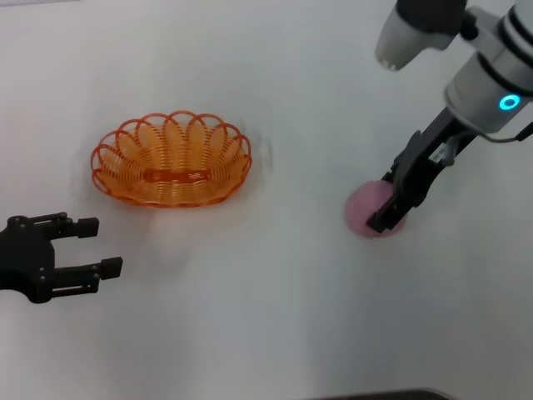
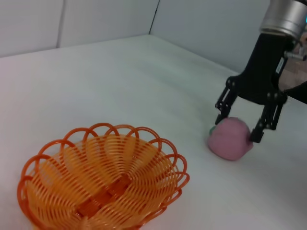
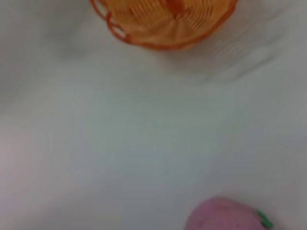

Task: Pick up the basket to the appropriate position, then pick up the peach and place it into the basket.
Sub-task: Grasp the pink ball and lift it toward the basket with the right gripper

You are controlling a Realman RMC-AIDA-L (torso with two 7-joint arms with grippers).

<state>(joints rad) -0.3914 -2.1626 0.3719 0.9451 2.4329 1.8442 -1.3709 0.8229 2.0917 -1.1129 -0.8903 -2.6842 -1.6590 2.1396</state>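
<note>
Right gripper (image 2: 240, 128) straddling the peach (image 2: 230, 139) right of the basket (image 1: 171, 160), fingers open, not clamped yet; looks soft and roundish, so squeeze gently mid-body; left gripper (image 1: 92, 247) open, idle.

light: bright, even | shadows: faint, soft | right wrist view: blurred | glare: mild

**Basket left, peach right, a hand by each**

On the bench (image 1: 275, 333) the basket (image 1: 172, 160) sits left of centre, upright and with nothing in it. The peach (image 1: 366, 208) lies well apart to its right, slightly nearer the robot. The right hand (image 1: 390, 204) is down over the peach, one finger on either side, seemingly touching it. The left hand (image 1: 87, 247) hovers near the basket, in front of it and to its left.
</note>
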